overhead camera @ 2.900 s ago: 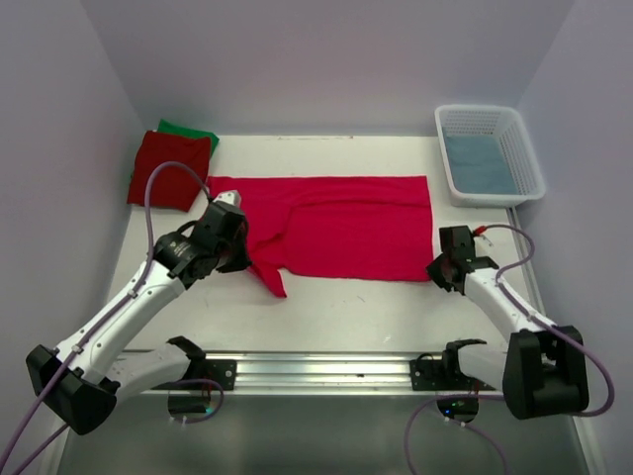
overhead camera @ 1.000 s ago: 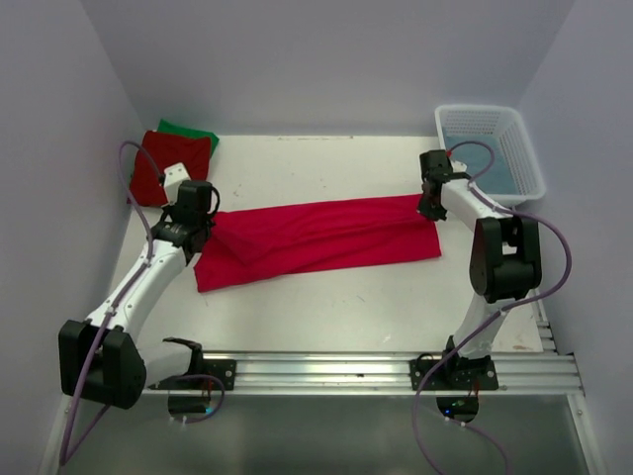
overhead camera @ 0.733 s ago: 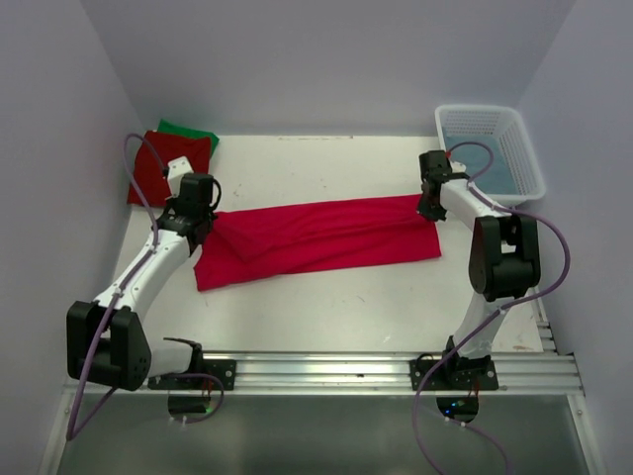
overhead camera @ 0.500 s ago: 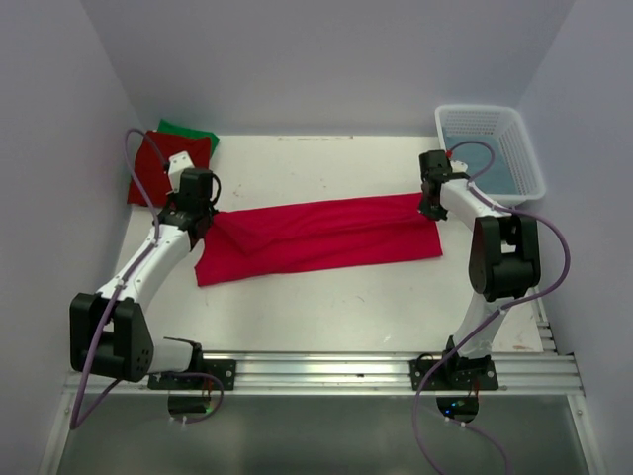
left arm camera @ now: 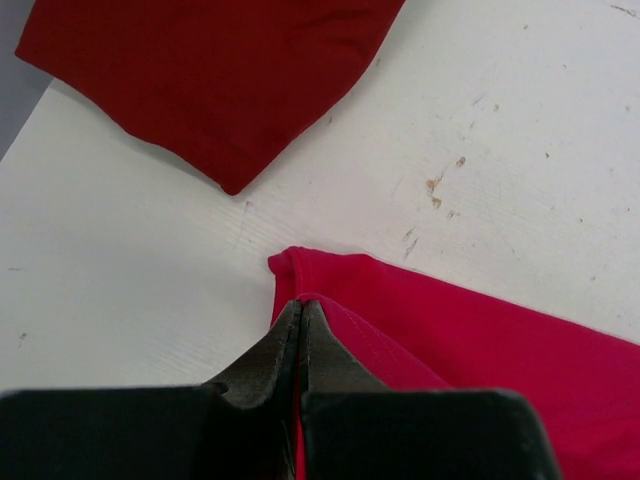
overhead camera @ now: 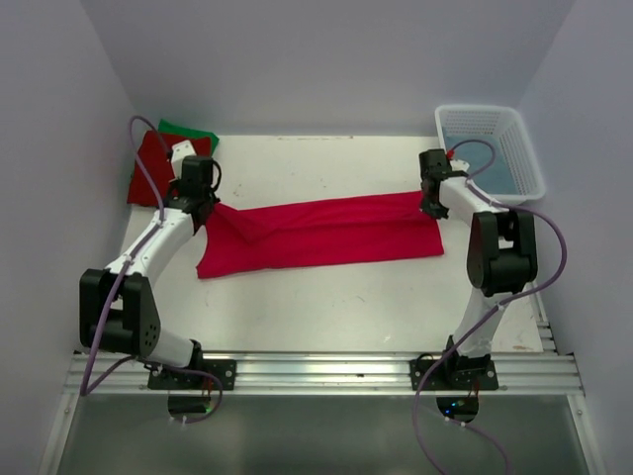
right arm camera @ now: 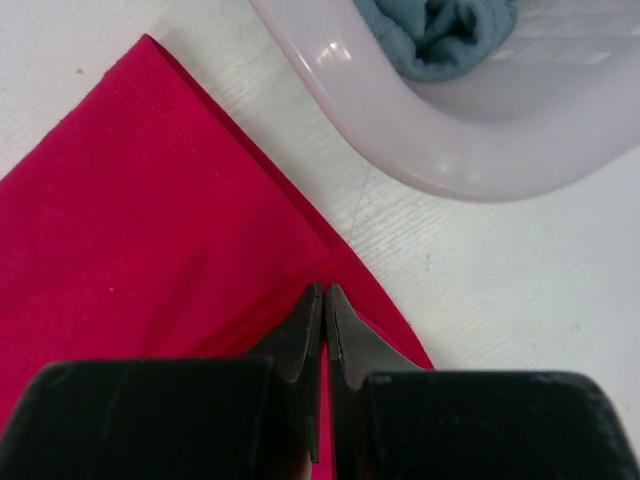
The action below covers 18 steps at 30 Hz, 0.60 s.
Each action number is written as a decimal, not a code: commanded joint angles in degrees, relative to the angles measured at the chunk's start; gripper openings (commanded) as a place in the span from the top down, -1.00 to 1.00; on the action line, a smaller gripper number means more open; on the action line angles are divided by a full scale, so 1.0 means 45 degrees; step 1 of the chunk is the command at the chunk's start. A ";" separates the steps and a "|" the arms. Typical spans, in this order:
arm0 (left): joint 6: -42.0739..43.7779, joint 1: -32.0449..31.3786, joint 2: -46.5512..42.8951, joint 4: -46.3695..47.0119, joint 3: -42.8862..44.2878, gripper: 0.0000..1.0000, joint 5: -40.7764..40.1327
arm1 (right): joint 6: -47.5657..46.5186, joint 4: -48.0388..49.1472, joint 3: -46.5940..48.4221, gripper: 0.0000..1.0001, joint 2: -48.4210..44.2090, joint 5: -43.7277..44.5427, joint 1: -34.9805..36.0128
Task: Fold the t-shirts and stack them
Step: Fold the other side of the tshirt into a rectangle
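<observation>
The crimson-pink t-shirt (overhead camera: 321, 234) lies folded lengthwise into a long band across the table middle. My left gripper (overhead camera: 203, 203) is shut on its far left corner (left arm camera: 330, 300). My right gripper (overhead camera: 431, 203) is shut on its far right corner (right arm camera: 250, 270). The darker red t-shirt (overhead camera: 150, 168) lies folded at the far left, on top of the green t-shirt (overhead camera: 193, 133). The red one also shows in the left wrist view (left arm camera: 220, 70).
A white latticed basket (overhead camera: 491, 153) stands at the far right with a grey-blue cloth (right arm camera: 435, 30) inside; its rim (right arm camera: 400, 120) is close to my right gripper. Walls enclose the table on three sides. The arm rail (overhead camera: 316, 371) runs along the near edge.
Both grippers carried the shirt's near edge over to the far edge, folding it into a band. Over the last second the left gripper crept further back and left.
</observation>
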 commanded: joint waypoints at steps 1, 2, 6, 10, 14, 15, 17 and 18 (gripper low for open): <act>0.0233 0.0227 0.0538 0.0832 0.0815 1.00 0.0130 | 0.0202 0.0312 0.0906 1.00 0.0500 0.0557 -0.0117; 0.0214 0.0247 0.0752 0.0870 0.0912 1.00 0.0189 | 0.0183 0.0332 0.0985 1.00 0.0694 0.0479 -0.0118; 0.0137 0.0247 0.1242 0.1028 0.1166 0.36 0.0365 | 0.0008 0.0507 0.1220 -0.04 0.0756 0.0089 -0.0118; -0.0274 0.0266 0.0912 0.1085 0.1304 -1.00 -0.0006 | -0.0286 0.1966 0.0190 -0.64 -0.0472 -0.0439 -0.0117; -0.0216 0.0266 -0.0821 0.1320 0.1226 -1.00 0.0208 | -0.0890 0.3514 -0.0985 -0.86 -0.2698 -0.0946 -0.0098; -0.0177 0.0247 -0.1195 0.1204 0.1187 -1.00 0.0576 | -0.1163 0.3612 -0.1064 -0.87 -0.3050 -0.1083 -0.0079; -0.0274 0.0247 -0.2247 0.0854 0.0683 -1.00 0.1260 | -0.1321 0.3555 -0.1201 -0.78 -0.3911 -0.1629 0.0038; -0.0410 0.0247 -0.2544 0.0813 0.0331 -1.00 0.2327 | -0.1457 0.3574 -0.1240 -0.70 -0.4068 -0.1921 0.0077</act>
